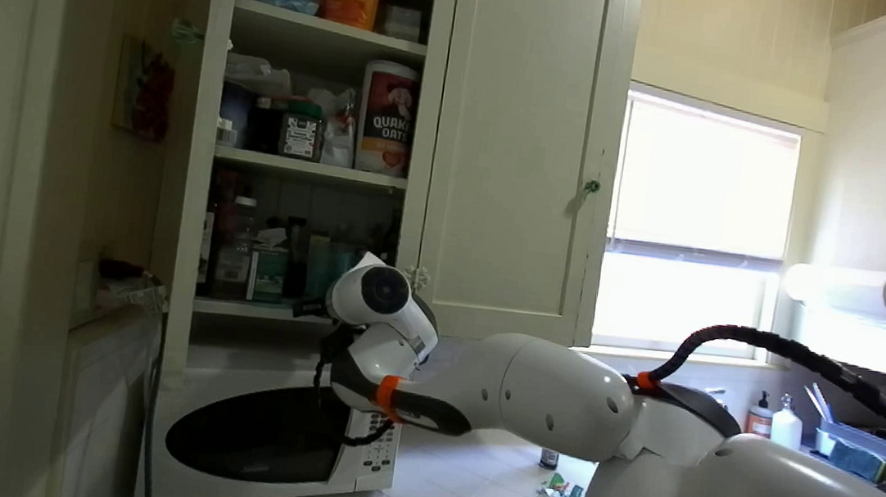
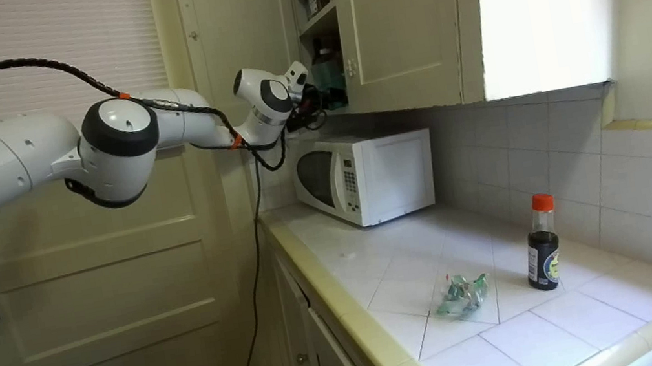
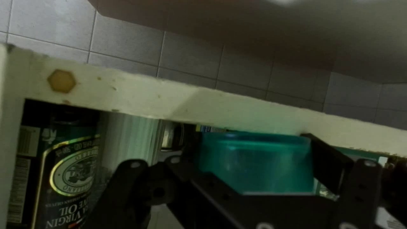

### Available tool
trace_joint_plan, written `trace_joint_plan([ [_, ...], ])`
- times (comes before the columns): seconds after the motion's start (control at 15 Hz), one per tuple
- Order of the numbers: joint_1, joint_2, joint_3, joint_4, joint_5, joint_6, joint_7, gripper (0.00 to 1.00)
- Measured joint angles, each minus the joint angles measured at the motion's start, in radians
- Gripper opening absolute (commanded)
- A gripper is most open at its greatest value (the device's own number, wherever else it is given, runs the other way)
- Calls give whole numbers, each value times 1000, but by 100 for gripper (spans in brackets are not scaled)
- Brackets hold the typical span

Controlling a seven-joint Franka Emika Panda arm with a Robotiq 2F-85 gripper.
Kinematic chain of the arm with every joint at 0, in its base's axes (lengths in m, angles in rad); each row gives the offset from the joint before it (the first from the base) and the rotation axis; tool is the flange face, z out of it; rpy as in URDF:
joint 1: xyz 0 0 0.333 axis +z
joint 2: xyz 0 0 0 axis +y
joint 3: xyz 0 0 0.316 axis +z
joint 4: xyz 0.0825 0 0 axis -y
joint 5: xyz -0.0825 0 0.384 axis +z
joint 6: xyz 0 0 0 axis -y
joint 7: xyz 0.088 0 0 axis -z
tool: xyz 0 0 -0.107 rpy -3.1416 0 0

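The wrist view stands upside down. In it a translucent teal container (image 3: 260, 162) fills the gap between the two dark fingers of my gripper (image 3: 252, 140). The fingers sit against its sides, though the left contact is dark. Its base edge partly overlaps the shelf's front edge (image 3: 143, 95) and is not parallel to it. A dark olive oil bottle (image 3: 73, 175) stands beside it on the shelf. In the exterior views my gripper (image 1: 313, 309) (image 2: 309, 107) is at the lowest shelf of the open cabinet, its tips largely hidden. A teal thing (image 2: 330, 77) shows behind it.
A white microwave (image 1: 259, 435) (image 2: 400, 174) stands below the gripper. A cabinet door (image 1: 516, 141) is right of the opening. Upper shelves hold an oats canister (image 1: 387, 119) and jars (image 1: 301, 131). A sauce bottle (image 2: 544, 256) and a crumpled plastic bag (image 2: 463, 297) are on the counter.
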Motion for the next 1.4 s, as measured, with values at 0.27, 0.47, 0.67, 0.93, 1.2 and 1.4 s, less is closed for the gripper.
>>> trace_joint_plan([
  [0.27, -9, 4, 2, -1, 15, 22, 28, 53],
  [0.47, -28, 5, -9, 0, 26, 66, 92, 53],
  [0.67, -72, -2, -40, 5, 30, 154, 190, 53],
  [0.93, -76, -2, -38, 3, 30, 179, 234, 53],
  [1.2, -96, -17, 110, -7, 41, 171, 125, 53],
  [1.4, -117, -26, 252, -15, 57, 136, 8, 53],
])
